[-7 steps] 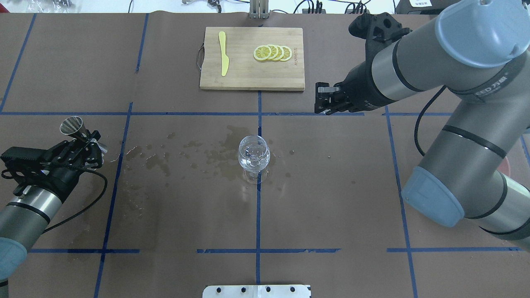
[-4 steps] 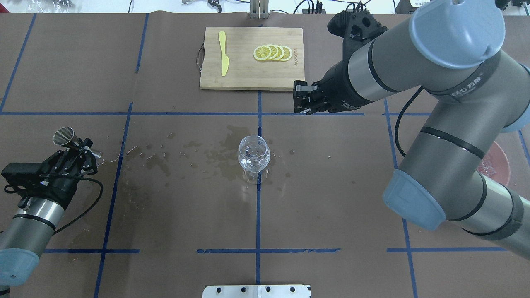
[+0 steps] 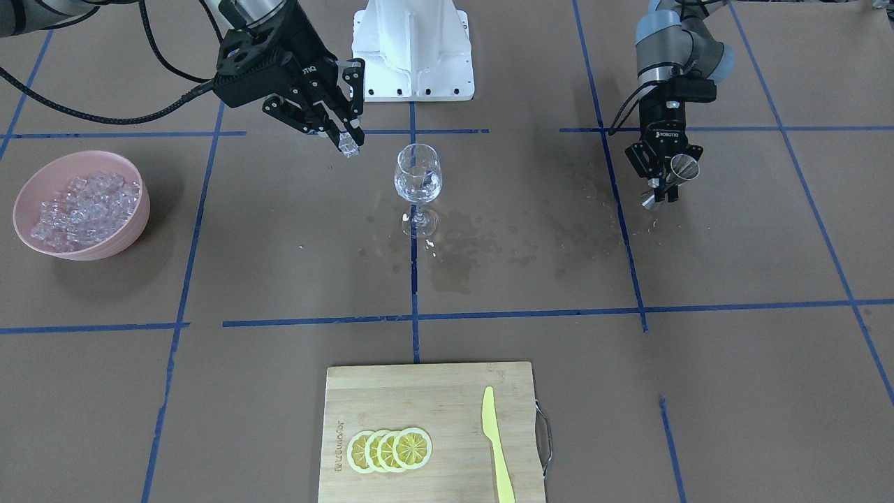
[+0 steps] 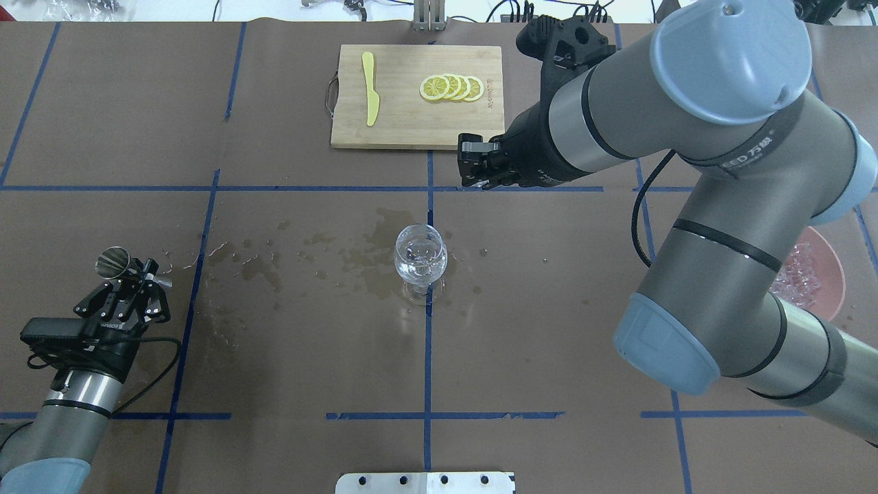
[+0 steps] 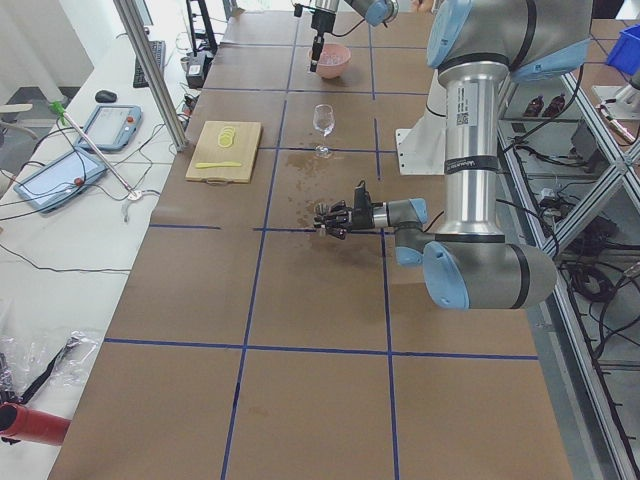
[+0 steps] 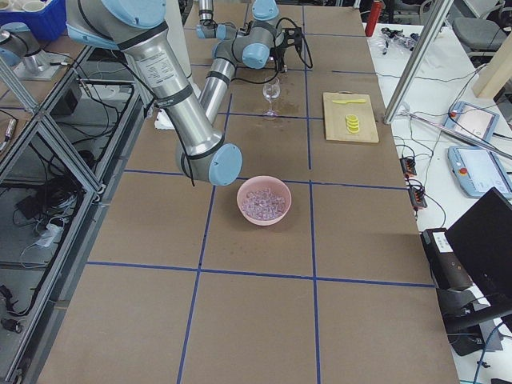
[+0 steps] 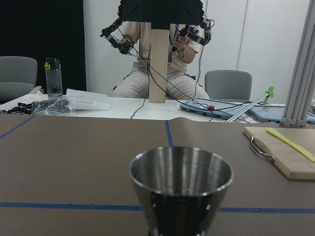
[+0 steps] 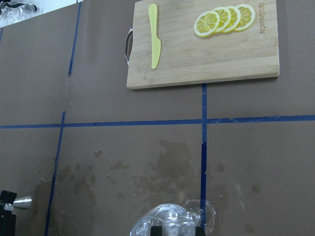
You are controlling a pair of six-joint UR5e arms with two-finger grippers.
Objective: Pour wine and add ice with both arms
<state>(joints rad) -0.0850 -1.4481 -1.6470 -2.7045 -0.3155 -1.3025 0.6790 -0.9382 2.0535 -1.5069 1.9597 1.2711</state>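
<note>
A stemmed wine glass (image 3: 418, 178) stands at the table's middle with a little clear wine (image 3: 418, 188) in its bowl; it also shows in the overhead view (image 4: 420, 257). My right gripper (image 3: 347, 142) is shut on one clear ice cube (image 3: 349, 149) and hangs above the table just beside the glass, on the pink bowl's side (image 4: 470, 165). My left gripper (image 4: 134, 278) is shut on a steel jigger (image 4: 112, 261), held far from the glass. The jigger shows at the bottom of the left wrist view (image 7: 181, 187) and looks empty.
A pink bowl (image 3: 28, 188) heaped with ice (image 3: 80, 202) sits at my right, half hidden under the arm in the overhead view (image 4: 833, 274). A bamboo board (image 4: 411, 130) holds lemon slices (image 4: 451, 88) and a yellow knife (image 4: 370, 89). Wet patches (image 4: 309, 254) spread beside the glass.
My right arm has swung left across the table with its gripper shut, closing on the glass. My left arm has drawn back toward the robot's side, with the jigger still held.
</note>
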